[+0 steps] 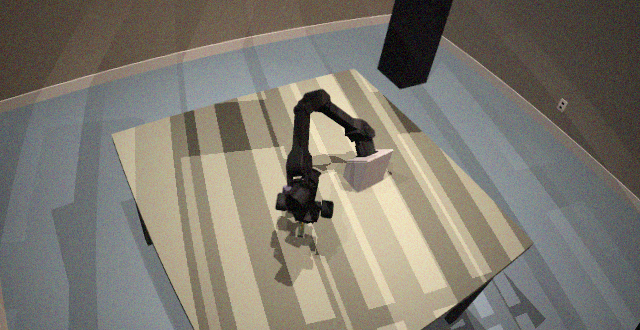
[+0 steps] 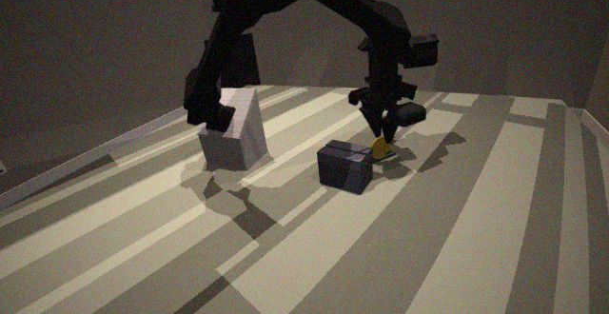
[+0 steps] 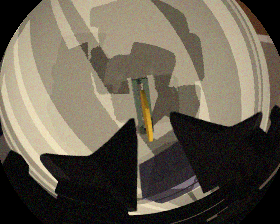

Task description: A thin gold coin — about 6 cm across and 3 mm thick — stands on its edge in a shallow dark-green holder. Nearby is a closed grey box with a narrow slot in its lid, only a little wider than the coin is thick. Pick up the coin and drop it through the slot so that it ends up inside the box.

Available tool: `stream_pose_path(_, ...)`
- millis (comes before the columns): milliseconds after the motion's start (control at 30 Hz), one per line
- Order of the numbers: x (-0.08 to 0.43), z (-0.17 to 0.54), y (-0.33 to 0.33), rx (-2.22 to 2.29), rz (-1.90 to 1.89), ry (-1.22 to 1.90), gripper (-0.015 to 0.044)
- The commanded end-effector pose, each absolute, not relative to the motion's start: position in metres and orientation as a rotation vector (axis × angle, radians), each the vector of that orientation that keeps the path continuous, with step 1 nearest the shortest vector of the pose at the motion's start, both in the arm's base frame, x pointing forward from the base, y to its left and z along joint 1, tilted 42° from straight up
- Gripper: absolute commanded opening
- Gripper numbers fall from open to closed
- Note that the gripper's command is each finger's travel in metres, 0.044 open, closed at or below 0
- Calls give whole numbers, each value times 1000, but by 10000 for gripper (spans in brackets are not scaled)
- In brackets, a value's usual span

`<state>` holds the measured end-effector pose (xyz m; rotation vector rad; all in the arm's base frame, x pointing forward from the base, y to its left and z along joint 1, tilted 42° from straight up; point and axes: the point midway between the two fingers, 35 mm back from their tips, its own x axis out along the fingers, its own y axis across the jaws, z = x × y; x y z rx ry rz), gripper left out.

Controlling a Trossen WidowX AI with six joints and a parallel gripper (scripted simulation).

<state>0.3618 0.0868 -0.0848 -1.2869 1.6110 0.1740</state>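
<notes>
The gold coin (image 2: 380,147) (image 3: 147,117) stands on edge in the dark-green holder (image 2: 391,155) (image 3: 137,100). My gripper (image 2: 384,139) (image 3: 152,119) is partly open and points down, its fingertips low at the coin's upper edge. In the wrist view the coin's thin edge shows in line with the gap between the fingers, nearer the left fingertip; no grip on it shows. The closed grey box (image 2: 344,170) (image 3: 166,172) stands close beside the holder, its lid slot visible in the exterior view. In the top view the arm hides most of the box and the fingertips.
A pale wedge-shaped block (image 1: 369,172) (image 2: 252,133) stands by the arm's base, well away from the box. Striped light and arm shadows cross the table (image 1: 410,250). A tall black pedestal (image 1: 417,32) stands beyond the table's far edge.
</notes>
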Motion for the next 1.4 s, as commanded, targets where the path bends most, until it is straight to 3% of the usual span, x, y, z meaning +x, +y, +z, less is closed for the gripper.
stream_pose_path(0,358,-94,79,-1300,175,1629,161)
stream_pose_path(733,359,-113,61,-1302,173,1630,161)
stream_pose_path(900,359,-113,61,-1302,173,1630,29)
stream_pose_path(1067,359,-113,61,-1302,173,1630,0)
stream_pose_path(1367,360,-109,65,-1301,174,1630,0)
